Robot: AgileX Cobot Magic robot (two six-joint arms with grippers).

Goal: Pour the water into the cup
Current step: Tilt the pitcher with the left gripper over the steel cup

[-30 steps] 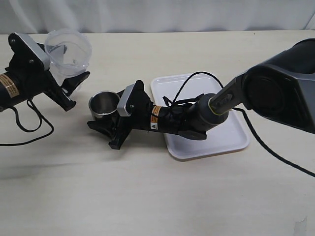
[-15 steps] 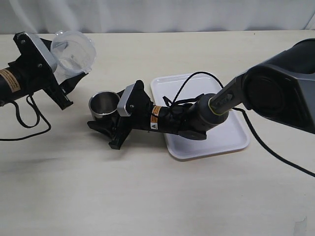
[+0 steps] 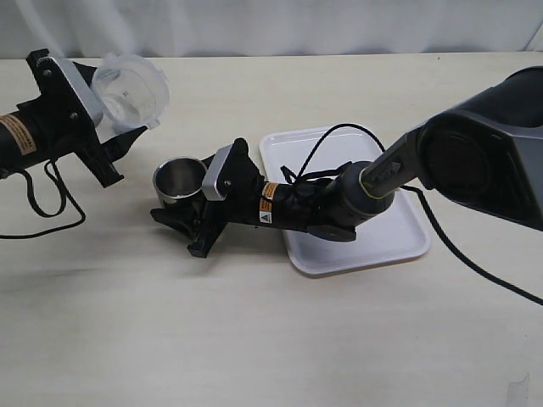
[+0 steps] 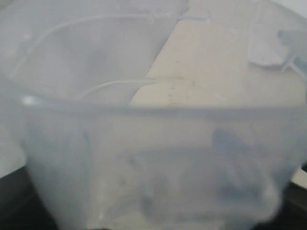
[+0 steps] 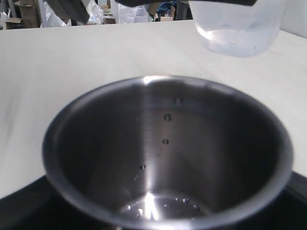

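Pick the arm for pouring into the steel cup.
Left. Its pincer holds the translucent beaker, tilted and raised, off to the side of the steel cup. The right pincer is occupied holding that cup on the table, so it should just steady it.

Steel cup [image 5: 168, 158] with water [image 5: 156, 209] droplets

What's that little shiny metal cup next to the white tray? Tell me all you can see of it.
The cup is short, round, shiny steel, dark inside, standing upright on the table beside the tray. The right end effector grips its sides. Droplets cling to its inner wall; a little water glints at the bottom. A tilted beaker hangs nearby.
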